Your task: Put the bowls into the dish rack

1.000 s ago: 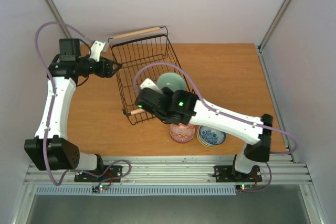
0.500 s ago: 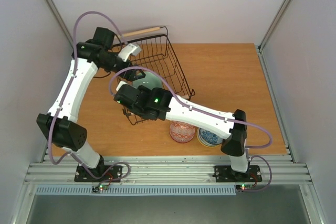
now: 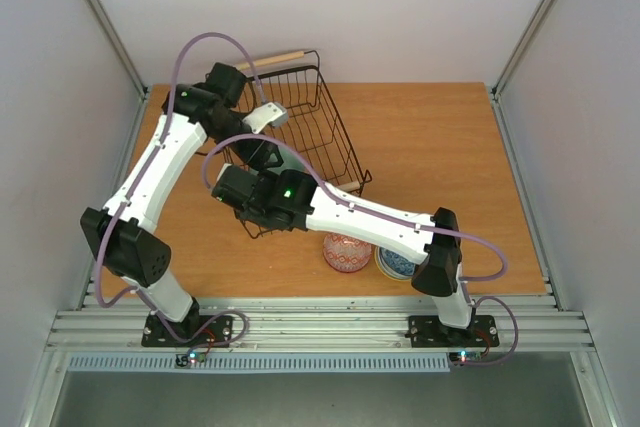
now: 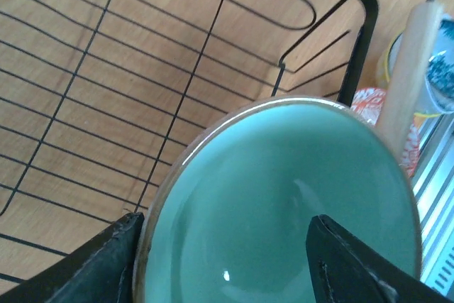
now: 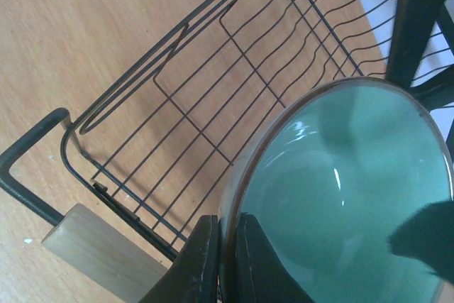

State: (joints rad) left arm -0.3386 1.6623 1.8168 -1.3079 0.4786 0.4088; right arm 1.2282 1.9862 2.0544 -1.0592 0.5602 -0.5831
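Note:
A mint green bowl is tilted on edge over the wire floor of the black dish rack. My right gripper is shut on its rim, one finger inside and one outside; the bowl fills that view's right side. My left gripper is open above the bowl. Its left finger sits at the rim's outer edge and its right finger hangs over the inside. In the top view both grippers meet over the rack, the left behind and the right in front, hiding part of the bowl. A red-patterned bowl and a blue-and-white bowl sit on the table in front of the rack.
The rack has a wooden rod handle at the far end and one at the near end, the near one also in the left wrist view. Grey walls enclose the wooden table. A metal rail runs along its near edge.
My left arm has swung from the rack's left side over the rack, onto the mint bowl. My right arm has carried the bowl leftward and deeper into the rack.

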